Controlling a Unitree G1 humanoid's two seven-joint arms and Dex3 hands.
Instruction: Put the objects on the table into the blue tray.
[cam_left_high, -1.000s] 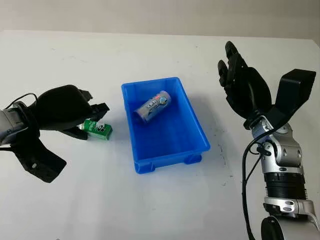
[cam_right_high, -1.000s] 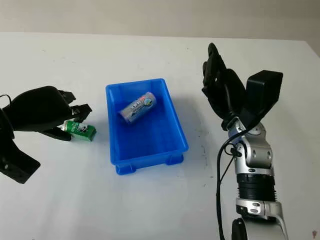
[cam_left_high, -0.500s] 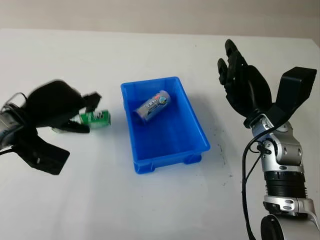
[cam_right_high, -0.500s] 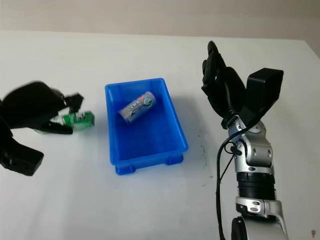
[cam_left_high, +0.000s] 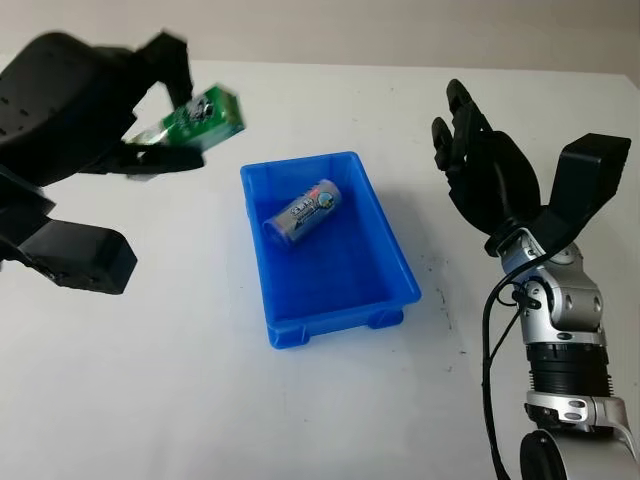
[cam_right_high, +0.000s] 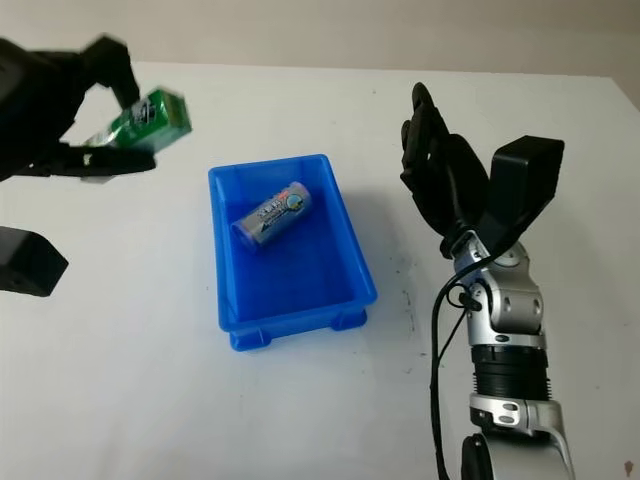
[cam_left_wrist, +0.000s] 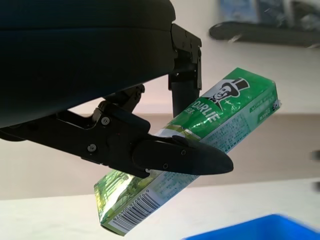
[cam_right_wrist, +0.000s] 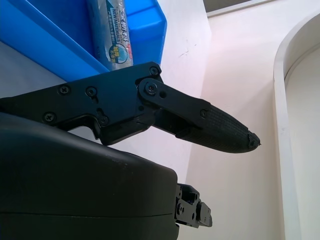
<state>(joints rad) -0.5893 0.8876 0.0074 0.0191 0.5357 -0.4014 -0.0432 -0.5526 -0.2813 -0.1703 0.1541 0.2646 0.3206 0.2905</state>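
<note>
The left hand (cam_left_high: 150, 110) grips a green toothpaste box (cam_left_high: 205, 115) between its fingers, tilted and lifted clear of the white table (cam_left_high: 200, 400), beyond the blue tray's (cam_left_high: 395, 270) far left corner. Inside the tray a can (cam_left_high: 303, 212) lies toward the far end — the near half is bare. The right hand (cam_left_high: 485, 175) is open, raised well to the tray's right.

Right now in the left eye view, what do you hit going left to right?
Left hand gripping the green box → blue tray with the can lying inside → right hand, open, raised beyond the tray.
</note>
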